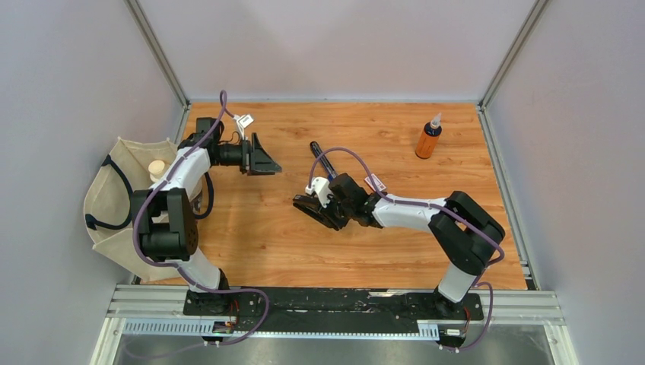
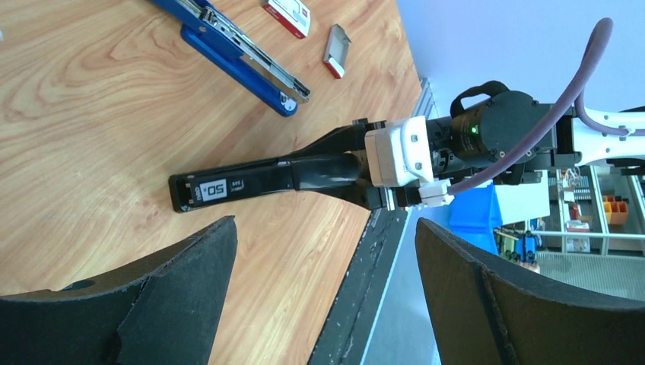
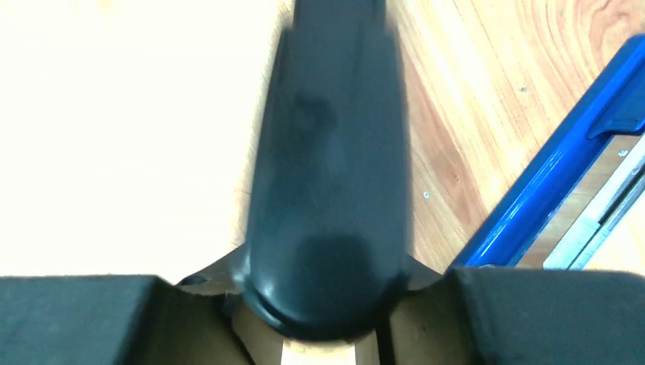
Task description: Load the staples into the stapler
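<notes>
Staples lay a little right of the worktop's middle: the staple box [image 2: 287, 15] and, just beside it, the loose staple strip [image 2: 335, 50], both flat on the wood. Between them and the left arm lay the blue stapler [image 2: 236, 49], folded open with its metal channel showing. Its long axis slanted from the far edge toward the near right corner. That looked like the one to be loaded.

The right pincer [image 2: 328, 171] was much the nearer, its forearm passing close by the box. Its jaws, though, stood either side of the rear end of a black stapler [image 2: 228, 185] held low at the wood. Whether they pressed on it or had slack could not be told.

The left pincer [image 2: 323, 228] hung wide open and empty over the left half of the worktop. It was well apart from the strip and faced it across both staplers.
</notes>
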